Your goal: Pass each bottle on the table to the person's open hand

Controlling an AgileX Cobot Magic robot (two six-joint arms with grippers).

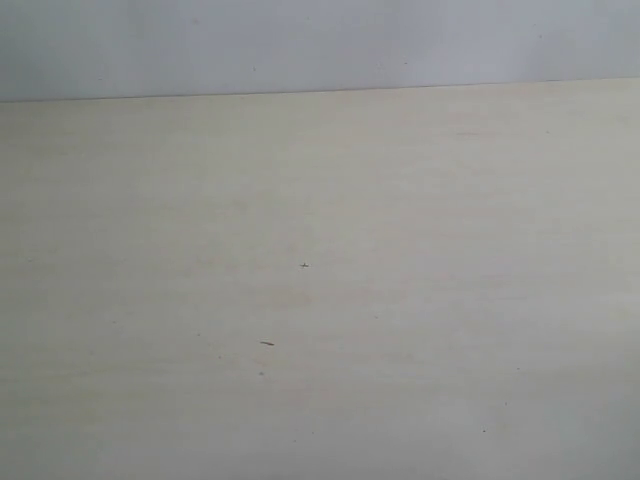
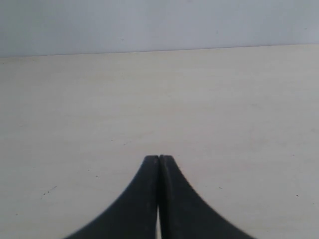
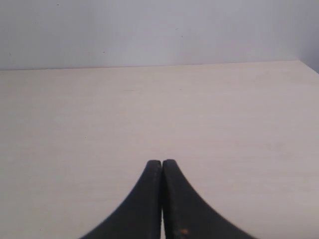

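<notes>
No bottle and no hand shows in any view. The pale beige table [image 1: 320,300] fills the exterior view, bare except for a few tiny dark specks; neither arm appears there. In the left wrist view my left gripper [image 2: 159,158] hangs over the table [image 2: 224,109] with its two black fingers pressed together and nothing between them. My right gripper [image 3: 162,162] in the right wrist view is likewise shut and empty above the table [image 3: 99,114].
A plain grey-white wall [image 1: 300,45] stands behind the table's far edge [image 1: 320,92]. In the right wrist view the table's far right corner [image 3: 300,61] shows.
</notes>
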